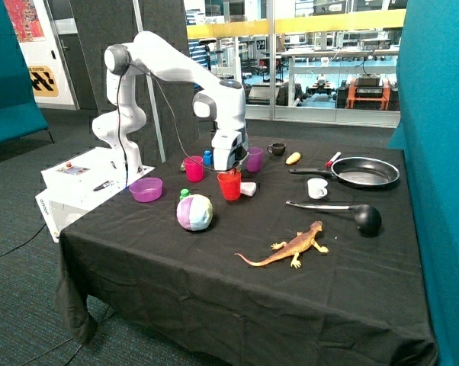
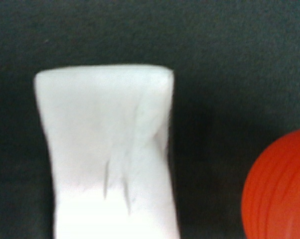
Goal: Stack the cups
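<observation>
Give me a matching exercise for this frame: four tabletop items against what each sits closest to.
Items:
1. red plastic cup
2. translucent purple plastic cup
3. small white handled mug
4. orange toy lizard

Places:
A. nearest the table's front edge
B. directly below the gripper
C. beside the small black mug
D. beside the black frying pan

Pairs: 1-B, 2-C, 3-D, 4-A

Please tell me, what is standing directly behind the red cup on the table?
The gripper holds the red cup by its rim, with the purple cup farther back. The gripper covers whatever lies beneath it; the red cup's inside is not visible.
</observation>
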Robot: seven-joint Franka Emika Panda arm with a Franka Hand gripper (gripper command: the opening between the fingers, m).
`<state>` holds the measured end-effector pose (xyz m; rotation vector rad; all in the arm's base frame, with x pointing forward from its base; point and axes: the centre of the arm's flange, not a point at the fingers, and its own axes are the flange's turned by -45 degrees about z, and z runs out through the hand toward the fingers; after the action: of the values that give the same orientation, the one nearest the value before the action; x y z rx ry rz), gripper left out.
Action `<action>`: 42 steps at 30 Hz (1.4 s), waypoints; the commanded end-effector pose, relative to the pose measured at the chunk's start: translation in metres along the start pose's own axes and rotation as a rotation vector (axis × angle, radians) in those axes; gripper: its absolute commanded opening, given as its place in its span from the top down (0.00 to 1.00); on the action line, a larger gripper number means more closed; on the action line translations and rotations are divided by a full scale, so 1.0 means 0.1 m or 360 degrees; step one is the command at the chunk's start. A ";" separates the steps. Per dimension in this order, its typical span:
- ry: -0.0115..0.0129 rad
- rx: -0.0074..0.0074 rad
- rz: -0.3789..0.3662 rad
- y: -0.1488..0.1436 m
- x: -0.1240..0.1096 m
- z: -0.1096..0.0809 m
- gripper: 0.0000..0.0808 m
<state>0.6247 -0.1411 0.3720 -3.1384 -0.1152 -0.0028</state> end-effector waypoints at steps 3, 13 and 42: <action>-0.00030 -0.00016 -0.0066 -0.16 -0.20 -0.19 1.00; -0.00030 -0.00015 -0.0161 -0.36 -0.45 -0.36 1.00; -0.00031 -0.00013 -0.0429 -1.04 -1.15 -0.78 1.00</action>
<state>0.5252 -0.0651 0.4374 -3.1086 -0.4600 -0.0014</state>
